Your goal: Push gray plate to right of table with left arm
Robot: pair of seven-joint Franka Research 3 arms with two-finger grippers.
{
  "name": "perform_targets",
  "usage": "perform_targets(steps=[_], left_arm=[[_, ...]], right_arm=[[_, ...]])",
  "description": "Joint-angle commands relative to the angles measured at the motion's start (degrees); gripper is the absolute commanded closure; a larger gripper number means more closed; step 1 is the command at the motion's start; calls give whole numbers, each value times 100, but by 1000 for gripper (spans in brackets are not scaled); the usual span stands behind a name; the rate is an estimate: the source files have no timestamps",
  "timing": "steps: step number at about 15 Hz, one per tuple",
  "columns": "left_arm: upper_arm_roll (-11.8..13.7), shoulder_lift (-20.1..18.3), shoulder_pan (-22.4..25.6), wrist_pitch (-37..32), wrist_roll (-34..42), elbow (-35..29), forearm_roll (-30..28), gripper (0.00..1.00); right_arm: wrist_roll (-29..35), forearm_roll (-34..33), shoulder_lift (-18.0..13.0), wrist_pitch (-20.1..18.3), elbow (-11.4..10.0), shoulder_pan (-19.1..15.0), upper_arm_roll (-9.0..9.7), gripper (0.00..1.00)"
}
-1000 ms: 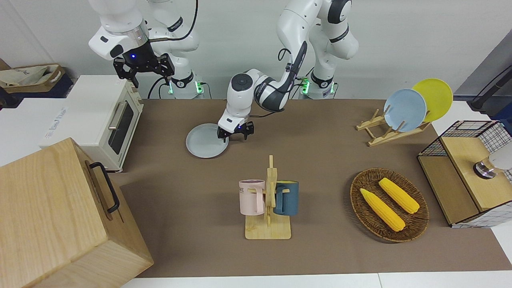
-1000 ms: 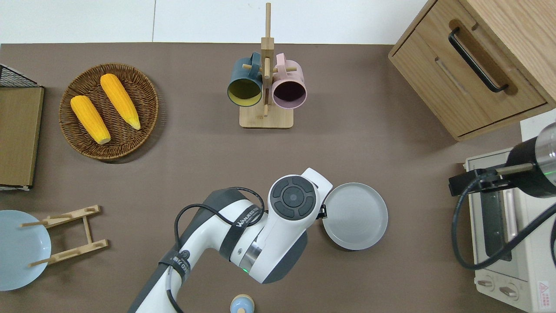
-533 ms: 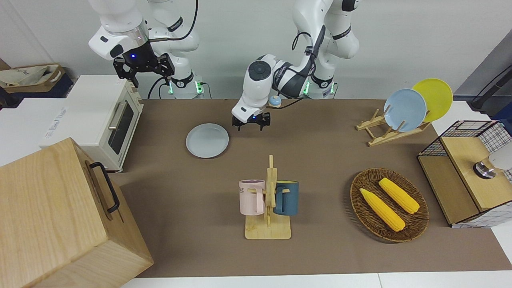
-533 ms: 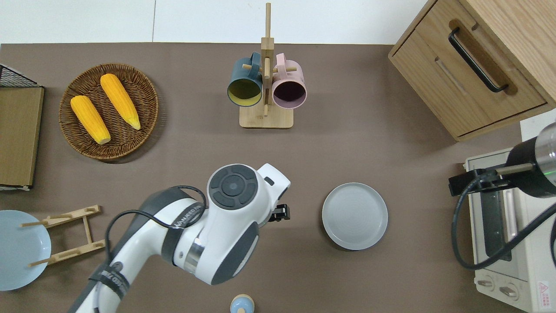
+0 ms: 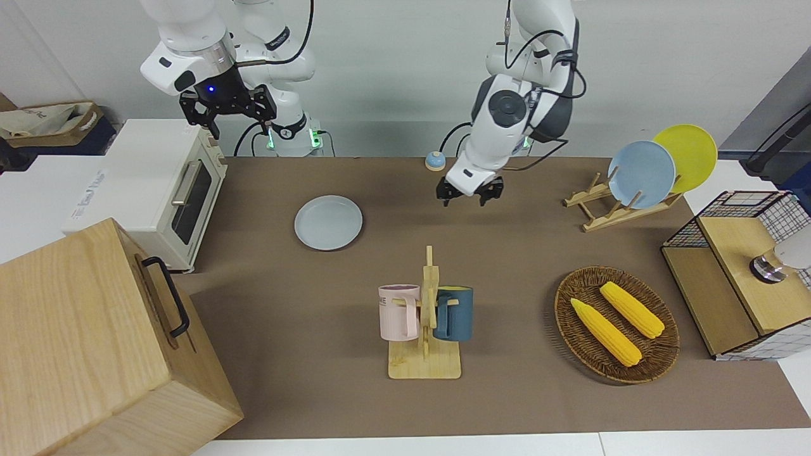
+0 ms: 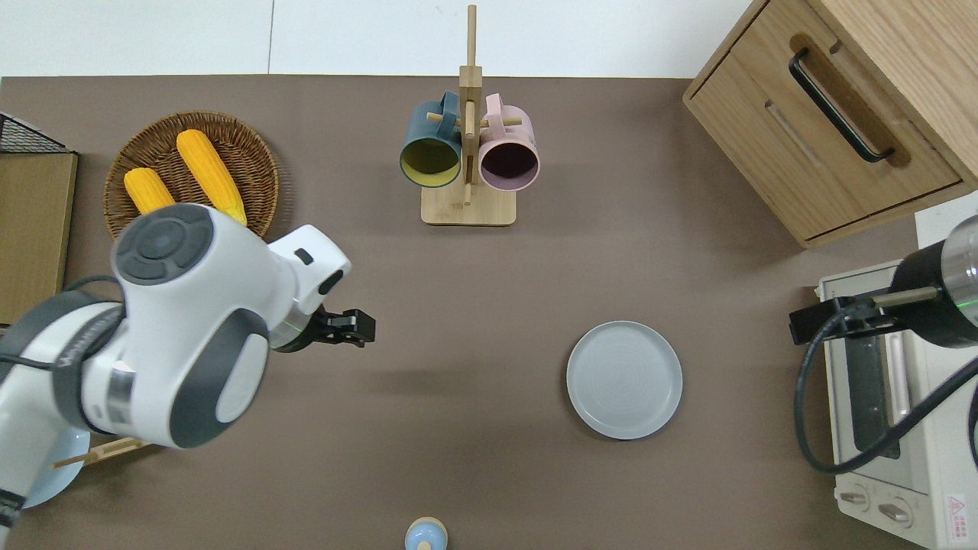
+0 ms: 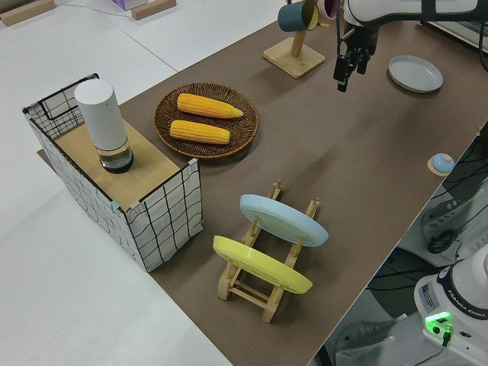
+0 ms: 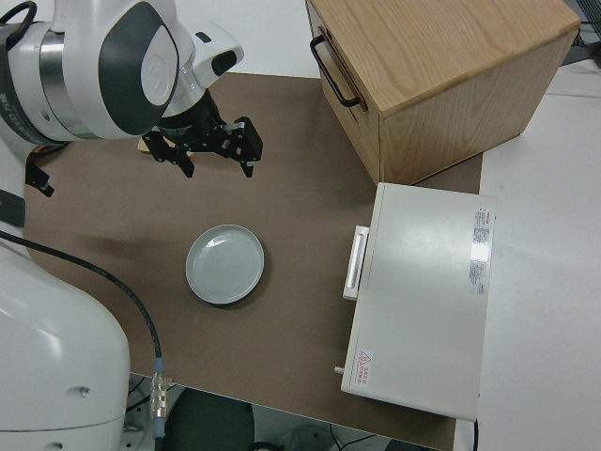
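Observation:
The gray plate lies flat on the brown table, toward the right arm's end and close to the toaster oven; it also shows in the overhead view, the left side view and the right side view. My left gripper is open and empty, up in the air. In the overhead view the left gripper is over bare table, well apart from the plate, toward the left arm's end. My right gripper is parked and open.
A mug rack with a pink and a dark blue mug stands farther from the robots. A toaster oven and a wooden cabinet fill the right arm's end. A corn basket, a plate rack, a wire crate and a small blue knob stand toward the left arm's end.
My left gripper has come away from the gray plate's edge, risen and swung toward the left arm's end. The plate has stayed where it was. The right arm has not moved.

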Motion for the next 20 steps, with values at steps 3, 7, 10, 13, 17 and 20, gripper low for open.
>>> perform_targets(steps=[3,7,10,13,17,20], left_arm=[[-50,-336,1014,-605,1157,459,117,0],[-41,-451,1674,-869,2150,844,397,0],[-41,-407,1824,-1263,2416,1415,653,0],[-50,-416,1974,-1571,2643,1759,697,0],[-41,-390,1974,-1652,2741,1909,838,0],[-41,-372,1974,-1652,2741,1909,812,0]], right_arm=[[66,25,-14,-89,53,-107,92,17],[75,25,-14,-89,53,-107,92,17],[66,25,-14,-89,53,-116,92,17],[75,25,-14,-89,53,-116,92,17],[66,25,-14,-89,53,-107,92,17],[66,25,-14,-89,53,-116,92,17]])
